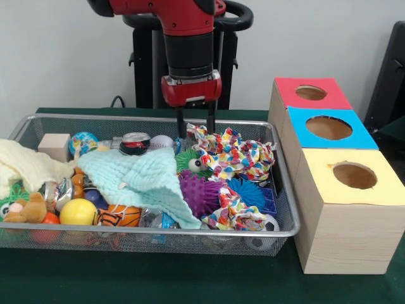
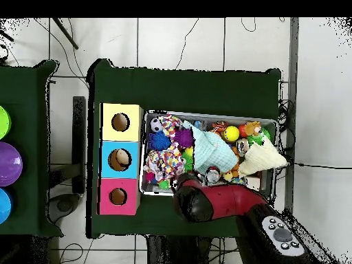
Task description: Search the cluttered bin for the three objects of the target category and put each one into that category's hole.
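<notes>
front faces robot, overhead straight down (shared bin (image 1: 158, 123))

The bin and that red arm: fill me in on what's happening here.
A Sawyer arm reaches down over the far side of the wire mesh bin, its gripper open with the fingertips dipping among a multicoloured cloth, holding nothing. The bin is packed with spiky balls, a mint cloth and a drink can. Beside it stand three boxes; the blue-topped box's hole looks empty from the front.
</notes>
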